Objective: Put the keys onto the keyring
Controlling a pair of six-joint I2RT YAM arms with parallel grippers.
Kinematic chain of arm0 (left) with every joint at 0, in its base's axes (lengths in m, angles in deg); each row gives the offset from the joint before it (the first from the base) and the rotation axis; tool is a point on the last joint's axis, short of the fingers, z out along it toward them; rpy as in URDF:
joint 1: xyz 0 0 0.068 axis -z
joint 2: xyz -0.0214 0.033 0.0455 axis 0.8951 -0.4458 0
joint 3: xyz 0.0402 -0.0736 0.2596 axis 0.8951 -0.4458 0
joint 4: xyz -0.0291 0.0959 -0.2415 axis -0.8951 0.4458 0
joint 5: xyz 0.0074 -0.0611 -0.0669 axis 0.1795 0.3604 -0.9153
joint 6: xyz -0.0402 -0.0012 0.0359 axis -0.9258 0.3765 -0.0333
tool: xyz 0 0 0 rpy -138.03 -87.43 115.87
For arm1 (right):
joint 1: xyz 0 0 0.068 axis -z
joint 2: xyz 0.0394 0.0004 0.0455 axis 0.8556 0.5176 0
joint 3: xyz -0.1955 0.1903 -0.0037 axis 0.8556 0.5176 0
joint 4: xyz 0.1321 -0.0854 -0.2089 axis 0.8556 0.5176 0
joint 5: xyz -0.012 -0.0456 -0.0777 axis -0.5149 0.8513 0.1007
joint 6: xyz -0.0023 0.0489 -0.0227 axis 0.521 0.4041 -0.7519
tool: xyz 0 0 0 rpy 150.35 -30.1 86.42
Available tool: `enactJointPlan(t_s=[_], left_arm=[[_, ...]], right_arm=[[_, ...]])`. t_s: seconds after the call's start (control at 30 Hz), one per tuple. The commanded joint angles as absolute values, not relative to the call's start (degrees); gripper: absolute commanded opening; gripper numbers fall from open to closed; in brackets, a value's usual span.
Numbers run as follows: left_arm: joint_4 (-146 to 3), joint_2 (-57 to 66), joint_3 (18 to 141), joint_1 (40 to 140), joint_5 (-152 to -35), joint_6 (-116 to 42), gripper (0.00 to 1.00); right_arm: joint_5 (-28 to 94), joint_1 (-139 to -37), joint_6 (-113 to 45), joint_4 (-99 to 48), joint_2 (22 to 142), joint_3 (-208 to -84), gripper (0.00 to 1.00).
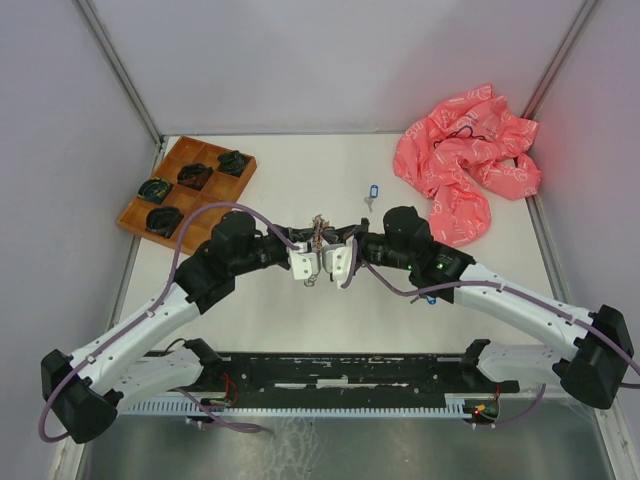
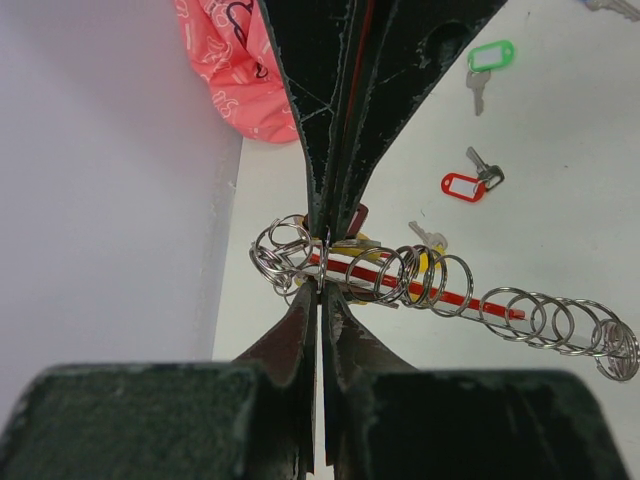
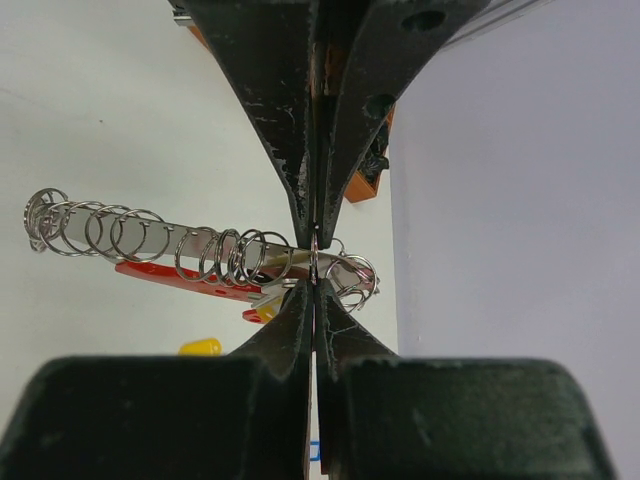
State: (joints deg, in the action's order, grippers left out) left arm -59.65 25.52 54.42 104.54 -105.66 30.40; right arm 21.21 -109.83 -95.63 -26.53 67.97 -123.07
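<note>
Left tool (image 2: 322,268): my fingers are pressed together, pinching one ring at the end of the keyring.
Right tool (image 3: 315,265): my fingers are pressed together too, pinching a ring at that same end from the opposite side.
Keyring (image 1: 320,240): held between my two tools over the middle of the worktop (image 1: 280,170). Many silver rings are strung along a flat silver bar, with a bunch of rings at the pinched end.
Pinched end: a dark red tag (image 2: 358,215) and a bit of yellow sit just beside my left fingers. I cannot tell whether they are threaded on.
Green key (image 2: 490,55): lies on the worktop, well apart from the keyring.
Red key (image 2: 463,186): lies on the worktop between the green key and the keyring. Its tag window is white, with nothing I can read.
Yellow key (image 2: 428,238): lies on the worktop, seen partly through the rings.
Blue key (image 1: 373,190): lies on the worktop beyond my right tool, near the cloth.
Cloth (image 1: 465,165): pink and crumpled at the far right. Its print is too small to read.
Tray (image 1: 185,185): wooden, at the far left, with dark coiled items in its compartments.
</note>
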Motion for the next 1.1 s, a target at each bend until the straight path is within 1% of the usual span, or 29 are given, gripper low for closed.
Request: enactJointPlan(t_s=[0.0, 0.27, 0.5, 0.57, 0.63, 0.83, 1.07], left_arm=[[-61.13, 25.20, 57.70, 104.91, -105.08, 27.45, 0.03], [-59.65, 24.29, 58.49, 104.88, -104.79, 27.30, 0.03], [-62.80, 26.41, 55.91, 104.90, -106.39, 27.84, 0.03], [-63.11, 26.67, 55.36, 104.92, -106.44, 28.10, 0.03], [-63.29, 26.79, 55.12, 104.92, -106.53, 28.30, 0.03], [-63.61, 27.46, 54.49, 104.88, -106.53, 28.85, 0.03], [-63.72, 27.95, 54.22, 104.91, -107.00, 29.01, 0.03]], right_arm=[[18.01, -110.56, -96.04, -29.49, 68.45, -125.38, 0.02], [18.49, -110.58, -94.73, -29.48, 68.66, -126.06, 0.03], [19.16, -110.57, -93.74, -28.99, 68.20, -125.41, 0.09], [19.77, -110.51, -93.25, -28.98, 67.63, -125.06, 0.11], [20.52, -110.51, -93.16, -28.51, 67.14, -124.92, 0.17], [22.70, -110.43, -92.78, -27.05, 65.61, -124.24, 0.28], [24.25, -110.01, -92.40, -27.07, 64.99, -122.95, 0.29]])
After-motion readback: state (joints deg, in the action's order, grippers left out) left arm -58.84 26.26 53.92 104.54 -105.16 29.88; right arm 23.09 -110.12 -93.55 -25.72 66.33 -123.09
